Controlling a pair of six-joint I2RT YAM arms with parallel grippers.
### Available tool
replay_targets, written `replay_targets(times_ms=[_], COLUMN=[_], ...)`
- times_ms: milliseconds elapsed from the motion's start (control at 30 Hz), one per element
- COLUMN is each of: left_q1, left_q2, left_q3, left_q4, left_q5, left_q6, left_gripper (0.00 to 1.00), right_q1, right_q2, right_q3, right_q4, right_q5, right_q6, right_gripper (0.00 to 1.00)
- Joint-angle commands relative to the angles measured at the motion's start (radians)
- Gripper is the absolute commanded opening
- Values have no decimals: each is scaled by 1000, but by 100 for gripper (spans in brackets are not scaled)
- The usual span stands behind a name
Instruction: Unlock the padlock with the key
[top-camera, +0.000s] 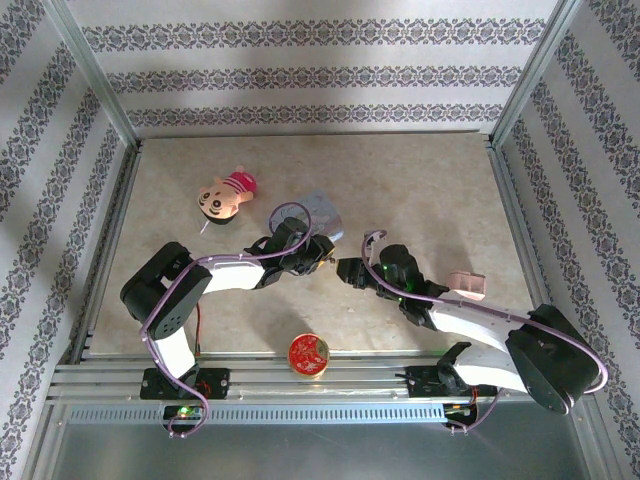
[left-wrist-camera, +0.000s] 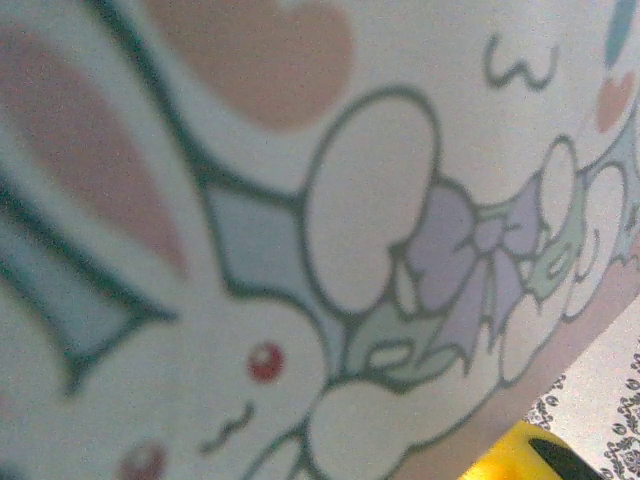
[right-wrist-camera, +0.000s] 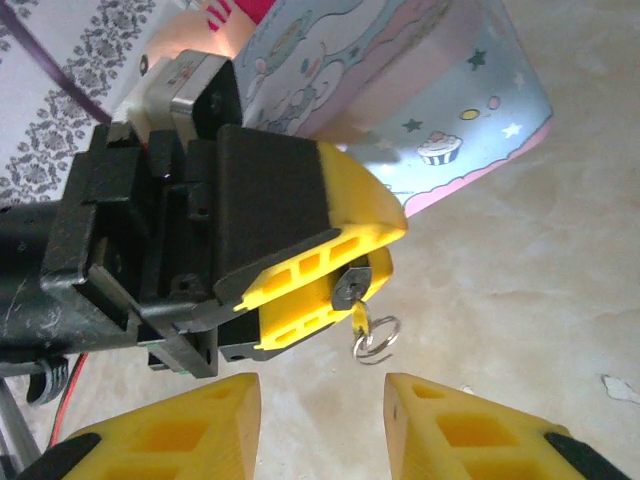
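The padlock (right-wrist-camera: 350, 288), a tiny dark, silvery lock, is pinched between the yellow fingers of my left gripper (right-wrist-camera: 390, 250), which is shut on it. The key (right-wrist-camera: 361, 316) sticks out of its face, and a wire ring (right-wrist-camera: 377, 337) hangs from the key. My right gripper (right-wrist-camera: 320, 390) is just above, open, with nothing between its fingers and a small gap to the ring. From above, the left gripper (top-camera: 322, 256) and the right gripper (top-camera: 346, 270) meet tip to tip at mid-table.
The pale blue cartoon tin (top-camera: 318, 208) lies just behind the left gripper, and its print (left-wrist-camera: 300, 200) sits close against the left wrist camera. A doll (top-camera: 225, 195) lies at back left, a round red disc (top-camera: 309, 354) at the near edge, and a pink object (top-camera: 467, 285) to the right.
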Motion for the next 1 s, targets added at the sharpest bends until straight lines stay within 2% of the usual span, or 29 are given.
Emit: replay_targets(times_ms=[0,133,300,567,767,900,967], left_q1=[-16,-15,-15,-16,-16,-16,-16], left_q2=[49,50,49,50,47,47,47], left_q3=[-57,-58,-58,-55,-55,-53,-51], left_q4=[-151,-149,-143,-143,-140,-138,-138], left_q5=[115,118,123,129,132,140,147], left_q6=[-113,-112,-111,-107,-106,-103,-100], left_gripper=[17,17,17,18,18,17,17], right_q1=[12,12,12,14,11,6,0], right_q2=[25,81,158,231,279,301,307], right_q3=[-6,23,56,78,102,105,107], right_q4=[44,67,108,156,171,197,214], right_q5=[42,18,-21,-31,-44,-54,-61], right_q6=[38,34,25,20,21,32,39], right_gripper=[39,40,32,26,15,0,0])
